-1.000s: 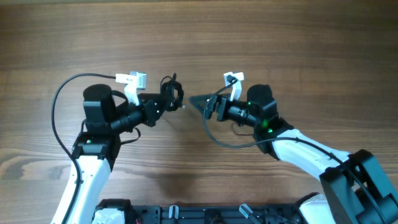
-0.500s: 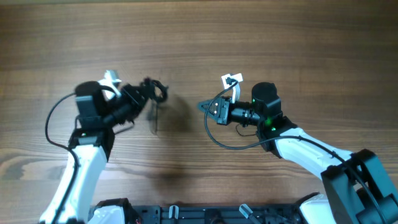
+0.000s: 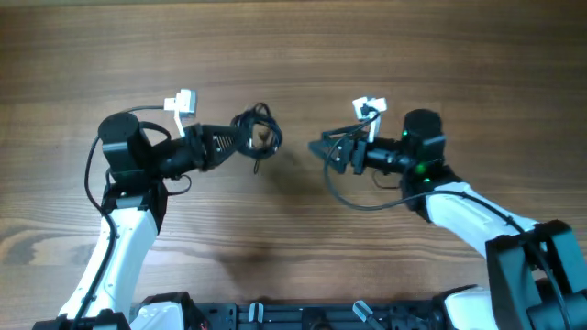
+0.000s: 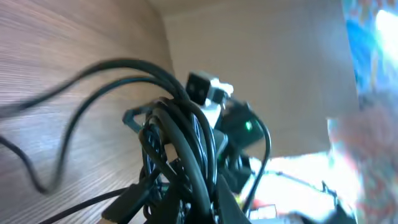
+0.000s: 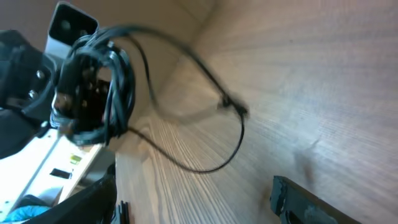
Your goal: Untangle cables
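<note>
The cables are a bunch of thin black cords (image 3: 258, 135) held off the wooden table (image 3: 293, 55), left of centre in the overhead view. My left gripper (image 3: 240, 139) is shut on the bunch; in the left wrist view the cords (image 4: 180, 143) fill the space above its jaws (image 4: 199, 208). My right gripper (image 3: 327, 153) is open and empty, a short way right of the bunch. In the right wrist view the bunch (image 5: 102, 93) is at the upper left, and one loose cord (image 5: 214, 134) trails from it over the table in front of my open right jaws (image 5: 193, 199).
The thicker black wires of both arms loop beside them, one at the left (image 3: 89, 174) and one below the right wrist (image 3: 353, 202). A dark rail (image 3: 303, 316) runs along the table's near edge.
My left gripper swung left with the bunch, then came back right toward the centre. My right gripper drew back to the right, away from the bunch, and now stands open.
</note>
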{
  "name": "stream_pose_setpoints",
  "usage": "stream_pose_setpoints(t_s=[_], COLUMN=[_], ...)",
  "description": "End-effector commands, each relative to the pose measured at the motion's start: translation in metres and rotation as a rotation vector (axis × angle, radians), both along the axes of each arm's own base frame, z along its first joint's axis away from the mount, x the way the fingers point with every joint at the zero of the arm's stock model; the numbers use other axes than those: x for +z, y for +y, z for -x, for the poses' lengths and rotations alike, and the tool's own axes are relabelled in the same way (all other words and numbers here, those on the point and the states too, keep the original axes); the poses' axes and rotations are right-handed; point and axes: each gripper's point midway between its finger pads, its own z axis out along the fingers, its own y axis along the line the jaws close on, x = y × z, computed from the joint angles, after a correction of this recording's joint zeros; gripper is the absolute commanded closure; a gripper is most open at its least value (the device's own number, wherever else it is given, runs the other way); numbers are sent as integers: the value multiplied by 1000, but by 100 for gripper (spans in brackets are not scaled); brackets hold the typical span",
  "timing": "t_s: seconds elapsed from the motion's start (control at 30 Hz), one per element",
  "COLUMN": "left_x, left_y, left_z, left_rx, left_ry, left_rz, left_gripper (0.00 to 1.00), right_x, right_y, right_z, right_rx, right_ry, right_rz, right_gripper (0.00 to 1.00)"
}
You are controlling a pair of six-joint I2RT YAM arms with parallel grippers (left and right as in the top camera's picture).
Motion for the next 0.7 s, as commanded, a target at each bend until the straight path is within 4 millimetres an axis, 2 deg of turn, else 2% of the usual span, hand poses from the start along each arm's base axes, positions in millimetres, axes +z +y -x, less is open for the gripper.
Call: stream_pose_setpoints(t_s=[0.0, 0.07, 0.13, 0.2, 0.23, 0.37, 0.4, 0.47, 0.5, 0.53, 0.57, 0.63, 0.67], left_x=[10, 13, 14, 14, 14, 14, 14, 14, 14, 13, 10, 0, -14], left_y=[-10, -22, -35, -44, -48, -53, -53, -52, -52, -52, -52, -46, -38], left_z=[18, 34, 44, 50, 52, 56, 56, 56, 55, 52, 43, 18, -2], left_rx=[-127, -232, -291, -322, -336, -356, -355, -355, -354, -337, -288, -145, -16], left_ry=[-122, -191, -200, -224, -224, -224, -224, -244, -294, -299, -296, -269, -209], left_rz=[-1, 8, 15, 11, 12, 15, 15, 10, -1, -10, -34, -101, -166], left_gripper=[96, 96, 96, 96, 96, 96, 96, 93, 74, 42, 0, 0, 0], right_x=[23, 38, 49, 50, 50, 50, 50, 49, 48, 46, 42, 33, 29], right_y=[9, 10, 12, 24, 31, 44, 44, 41, 40, 39, 38, 35, 34], right_z=[25, 27, 27, 37, 43, 54, 51, 39, 31, 28, 23, 14, 10], right_rx=[167, 194, 203, 240, 262, 291, 273, 203, 148, 124, 91, 10, -26], right_ry=[30, -66, -120, -94, -96, -91, -61, -3, 48, 89, 144, 276, 323], right_rz=[-97, -120, -139, -149, -150, -151, -156, -164, -170, -174, -176, -186, -190], right_gripper=[20, 22, 33, 44, 46, 81, 96, 96, 96, 96, 96, 96, 96])
